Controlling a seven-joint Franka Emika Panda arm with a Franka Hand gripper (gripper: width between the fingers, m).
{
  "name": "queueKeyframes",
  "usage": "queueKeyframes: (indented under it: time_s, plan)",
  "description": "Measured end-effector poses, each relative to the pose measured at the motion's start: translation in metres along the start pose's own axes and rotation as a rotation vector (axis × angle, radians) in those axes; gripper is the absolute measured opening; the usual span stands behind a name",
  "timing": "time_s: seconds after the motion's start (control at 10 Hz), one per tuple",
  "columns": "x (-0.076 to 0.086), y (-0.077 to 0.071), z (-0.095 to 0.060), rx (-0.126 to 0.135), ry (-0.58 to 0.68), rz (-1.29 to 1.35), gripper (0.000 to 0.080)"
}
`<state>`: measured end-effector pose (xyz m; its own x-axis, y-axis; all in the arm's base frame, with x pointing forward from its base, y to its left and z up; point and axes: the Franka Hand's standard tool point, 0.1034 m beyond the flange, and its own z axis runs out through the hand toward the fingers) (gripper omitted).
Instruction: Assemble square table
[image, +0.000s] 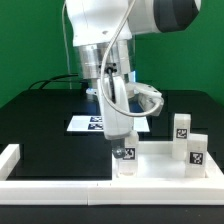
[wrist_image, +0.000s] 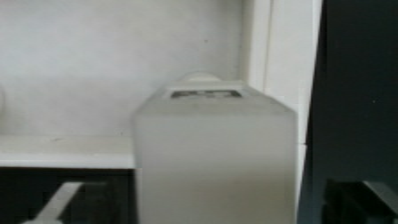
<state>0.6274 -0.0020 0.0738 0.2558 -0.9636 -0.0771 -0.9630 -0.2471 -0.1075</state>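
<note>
The square table top (image: 160, 162) is a white tray with a raised rim, lying at the exterior view's lower right. My gripper (image: 122, 146) is opening around a white leg (image: 125, 160) with a black-and-white tag that stands upright at the top's near left corner. In the wrist view the leg (wrist_image: 214, 150) fills the centre between my dark fingers (wrist_image: 356, 200), with the table top (wrist_image: 107, 60) and its rim (wrist_image: 276, 60) behind it. Whether the leg's lower end sits in a corner hole is hidden. Two more tagged legs (image: 182, 127) (image: 197, 150) stand upright at the right.
The marker board (image: 95, 123) lies flat on the black table behind my gripper. A long white rail (image: 90, 188) runs along the front edge, with a short side rail running back at the left.
</note>
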Motion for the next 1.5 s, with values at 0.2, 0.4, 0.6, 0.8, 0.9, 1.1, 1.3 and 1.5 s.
queueKeyframes:
  time_s: [0.2, 0.4, 0.6, 0.8, 0.9, 1.1, 1.3, 1.5]
  plan:
    - [-0.002, -0.001, 0.000, -0.004, 0.006, -0.206, 0.0643]
    - [-0.001, 0.000, 0.000, -0.006, 0.008, -0.347, 0.0648]
    - [-0.006, -0.001, 0.001, -0.039, 0.031, -0.668, 0.0649]
    - [-0.013, -0.005, 0.001, -0.052, 0.044, -0.918, 0.0649]
    - [-0.015, -0.004, 0.001, -0.056, 0.041, -1.012, 0.0649]
    - [-0.009, -0.006, 0.000, -0.046, 0.068, -1.094, 0.0649]
    - [-0.009, -0.006, 0.001, -0.046, 0.068, -1.072, 0.0619]
    - [-0.009, -0.006, 0.001, -0.041, 0.069, -0.960, 0.0434]
